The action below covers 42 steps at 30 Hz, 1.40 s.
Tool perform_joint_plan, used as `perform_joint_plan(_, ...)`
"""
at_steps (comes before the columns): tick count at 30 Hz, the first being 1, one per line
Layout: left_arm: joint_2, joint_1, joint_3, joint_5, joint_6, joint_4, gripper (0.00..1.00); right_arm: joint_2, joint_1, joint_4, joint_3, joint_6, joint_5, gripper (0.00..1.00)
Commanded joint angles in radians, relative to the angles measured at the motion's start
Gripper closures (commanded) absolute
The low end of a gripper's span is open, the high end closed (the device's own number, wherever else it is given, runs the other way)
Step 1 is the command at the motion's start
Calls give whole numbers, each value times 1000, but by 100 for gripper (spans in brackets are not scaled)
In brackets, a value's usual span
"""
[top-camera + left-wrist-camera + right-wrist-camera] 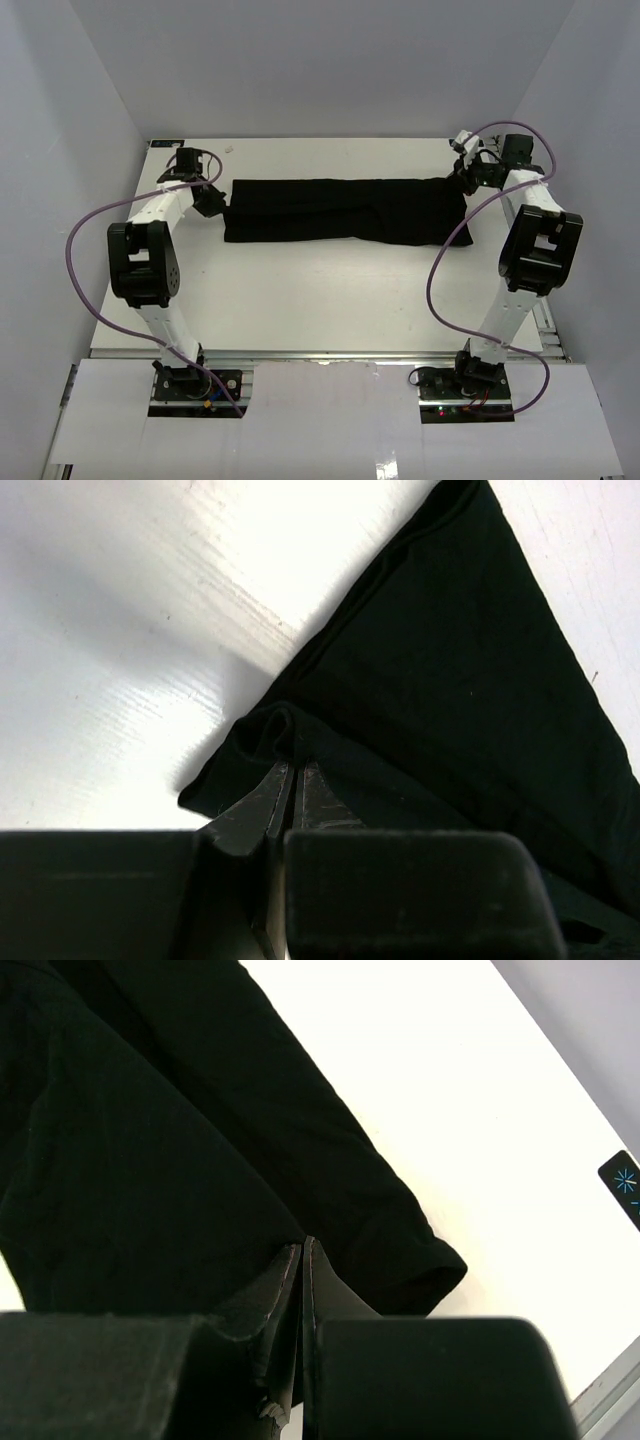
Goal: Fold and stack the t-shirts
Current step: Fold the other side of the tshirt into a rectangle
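A black t-shirt [345,210] lies as a long folded strip across the far part of the white table [300,290]. My left gripper [213,203] is shut on the shirt's left end; in the left wrist view its jaws [294,765] pinch a bunched corner of black fabric [450,680]. My right gripper [466,180] is shut on the shirt's right end; in the right wrist view the closed jaws [302,1245] grip the cloth [150,1160] beside a sleeve cuff [430,1260]. No logo or neck tag shows.
Grey walls close in the table on the left, back and right. Purple cables loop from both arms [85,270]. A small black marker with a blue symbol [622,1182] sits near the table's right edge in the right wrist view.
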Motion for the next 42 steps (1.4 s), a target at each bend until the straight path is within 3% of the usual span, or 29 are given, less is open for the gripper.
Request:
perform_joint_plan(1,13,8,63,-7,15,5,92,20,4,60,55,29,31,94)
perform_joint_plan(18,82,0,150,-1,1,5,92,89,23,167,65,135,179,94)
perform_joint_plan(33,96,-8,156,-7,12,10,92,115,29,264,154,274,86,94)
perform_joint_plan(42,121,-8,170,-10,15,14,92,189,66,223,235,247,143,94)
